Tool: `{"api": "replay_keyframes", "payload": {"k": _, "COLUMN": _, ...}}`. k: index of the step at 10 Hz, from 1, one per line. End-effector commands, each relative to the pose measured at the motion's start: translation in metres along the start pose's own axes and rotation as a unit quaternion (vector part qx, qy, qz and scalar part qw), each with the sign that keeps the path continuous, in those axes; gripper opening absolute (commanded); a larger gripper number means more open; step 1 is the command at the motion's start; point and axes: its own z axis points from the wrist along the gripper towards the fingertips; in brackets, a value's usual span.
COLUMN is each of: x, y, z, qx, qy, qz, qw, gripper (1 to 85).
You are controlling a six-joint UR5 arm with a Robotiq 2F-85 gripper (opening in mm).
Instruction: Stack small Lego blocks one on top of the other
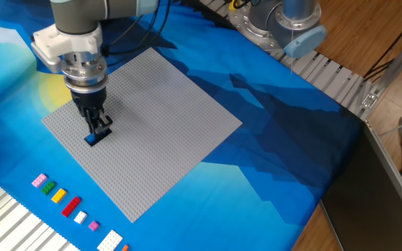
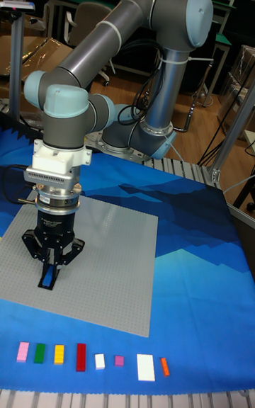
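Fixed view: the gripper (image 1: 98,127) is seen in the left part of the frame, pointed straight down over the left region of the grey studded baseplate (image 1: 166,125). Its fingers are drawn narrow and are closed on the blue block. Directly at the fingertips the small blue Lego block (image 1: 90,139) is seen, sitting on the flat black Lego block (image 1: 99,134), which lies on the baseplate.

Tall fixed view: the gripper (image 2: 52,266) appears at lower left, fingers converging to a narrow V. The black block (image 2: 47,280) is seen as a dark upright rectangle below the tips, with a strip of blue (image 2: 47,277) showing inside it. The stack is on the baseplate (image 2: 106,266) near its lower-left portion.

Along the bottom of the tall view a row of loose bricks is laid on the blue cloth (image 2: 191,273), apart from the baseplate: pink (image 2: 23,351), green (image 2: 40,353), yellow (image 2: 59,354), a long red one (image 2: 81,356), a small white one (image 2: 100,360), a small magenta one (image 2: 119,360), a larger white one (image 2: 146,367) and an orange one (image 2: 164,366). The same row is seen at lower left of the fixed view.
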Motion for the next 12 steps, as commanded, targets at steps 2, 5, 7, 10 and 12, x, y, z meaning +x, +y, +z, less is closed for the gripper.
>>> {"api": "replay_keyframes", "payload": {"k": 2, "x": -0.004, "y": -0.001, "z": -0.002, "qx": -0.020, "qy": -0.004, "qz": 0.002, "qw": 0.9998, "gripper": 1.0}}
{"api": "replay_keyframes", "payload": {"k": 5, "x": -0.009, "y": 0.003, "z": -0.002, "qx": -0.029, "qy": -0.012, "qz": 0.005, "qw": 0.9995, "gripper": 1.0}}
{"api": "replay_keyframes", "payload": {"k": 7, "x": -0.015, "y": 0.002, "z": 0.000, "qx": -0.027, "qy": -0.025, "qz": 0.006, "qw": 0.9993, "gripper": 1.0}}
{"api": "replay_keyframes", "payload": {"k": 10, "x": -0.017, "y": -0.001, "z": 0.002, "qx": -0.016, "qy": -0.024, "qz": 0.007, "qw": 0.9996, "gripper": 1.0}}
{"api": "replay_keyframes", "payload": {"k": 12, "x": -0.012, "y": -0.011, "z": 0.005, "qx": 0.015, "qy": -0.011, "qz": 0.002, "qw": 0.9998, "gripper": 1.0}}
